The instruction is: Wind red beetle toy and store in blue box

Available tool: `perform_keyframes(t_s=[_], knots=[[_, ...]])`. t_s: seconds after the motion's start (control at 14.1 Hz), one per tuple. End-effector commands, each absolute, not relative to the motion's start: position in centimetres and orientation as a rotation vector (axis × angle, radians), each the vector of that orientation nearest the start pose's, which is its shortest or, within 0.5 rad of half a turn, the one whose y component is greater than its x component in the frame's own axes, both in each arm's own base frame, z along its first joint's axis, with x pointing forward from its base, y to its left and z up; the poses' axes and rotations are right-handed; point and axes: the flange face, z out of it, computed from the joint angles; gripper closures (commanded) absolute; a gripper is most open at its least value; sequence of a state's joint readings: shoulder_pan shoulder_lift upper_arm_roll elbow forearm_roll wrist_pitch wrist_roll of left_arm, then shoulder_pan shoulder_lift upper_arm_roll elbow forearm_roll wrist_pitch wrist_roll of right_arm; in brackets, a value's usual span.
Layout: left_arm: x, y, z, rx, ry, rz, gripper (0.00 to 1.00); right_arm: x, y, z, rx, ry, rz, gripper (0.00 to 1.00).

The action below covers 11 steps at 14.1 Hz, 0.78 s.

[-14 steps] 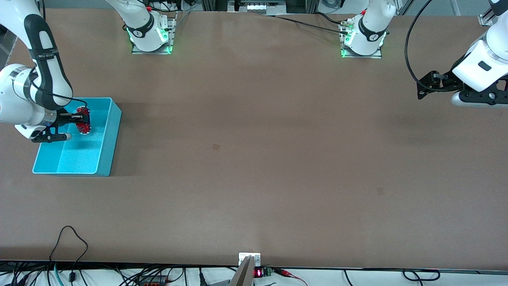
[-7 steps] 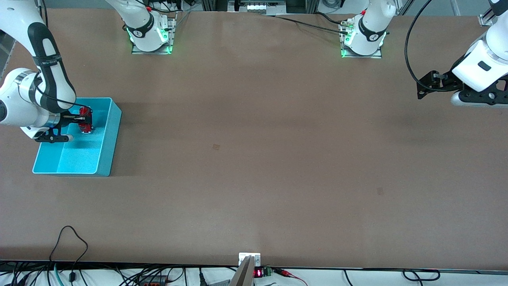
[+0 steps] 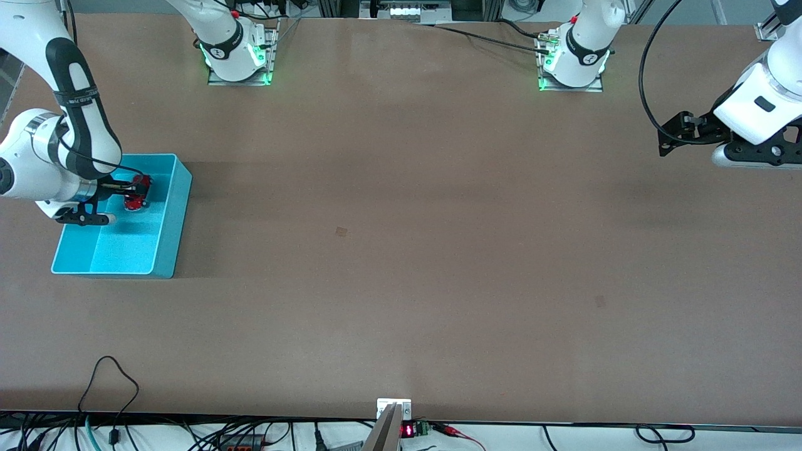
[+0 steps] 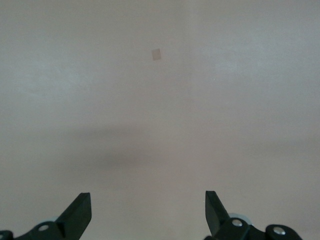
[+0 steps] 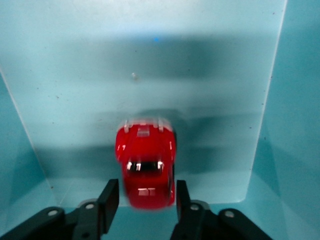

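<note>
The red beetle toy (image 3: 135, 193) (image 5: 146, 167) is inside the blue box (image 3: 170, 241) (image 5: 295, 125), low over the floor of the end farther from the front camera. My right gripper (image 3: 140, 191) (image 5: 145, 194) reaches into the box. Its fingers (image 5: 108, 200) stand open on either side of the car's tail, with a gap showing beside one of them. The car looks blurred in the right wrist view. My left gripper (image 3: 664, 139) (image 4: 148, 205) waits open and empty over bare table at the left arm's end.
The blue box sits at the right arm's end of the brown table (image 3: 401, 250). A small darker patch (image 3: 341, 232) (image 4: 156, 54) marks the tabletop near the middle. Cables (image 3: 113, 376) trail along the table's edge nearest the front camera.
The right gripper has sunk lower into the box with the car and its fingers have parted from the car. The left arm has not moved.
</note>
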<state>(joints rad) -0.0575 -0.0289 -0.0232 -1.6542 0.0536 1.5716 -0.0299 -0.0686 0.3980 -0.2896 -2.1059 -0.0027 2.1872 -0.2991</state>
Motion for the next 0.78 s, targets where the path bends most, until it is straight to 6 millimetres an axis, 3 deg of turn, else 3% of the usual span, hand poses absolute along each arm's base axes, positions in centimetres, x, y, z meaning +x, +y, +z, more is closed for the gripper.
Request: perform_keyframes(t_s=[0.0, 0.14, 0.28, 0.43, 0.71], knots=[[54.6, -3.9, 60.5, -3.095, 0.081, 0.084, 0.0, 51.2, -19.4, 22.3, -3.116, 0.08, 0.472, 0.0], [54.6, -4.0, 60.5, -3.095, 0.086, 0.084, 0.0, 52.0, -19.3, 23.8, -3.126, 0.065, 0.428, 0.0], [54.6, -3.9, 60.5, -3.095, 0.081, 0.084, 0.0, 53.0, -19.3, 26.8, -3.133, 0.061, 0.38, 0.0], [54.6, -4.0, 60.5, -3.095, 0.086, 0.084, 0.0, 54.1, -19.1, 30.6, -3.126, 0.054, 0.369, 0.0], [54.6, -3.9, 60.5, -3.095, 0.081, 0.084, 0.0, 56.5, -17.2, 40.7, -3.103, 0.015, 0.377, 0.0]])
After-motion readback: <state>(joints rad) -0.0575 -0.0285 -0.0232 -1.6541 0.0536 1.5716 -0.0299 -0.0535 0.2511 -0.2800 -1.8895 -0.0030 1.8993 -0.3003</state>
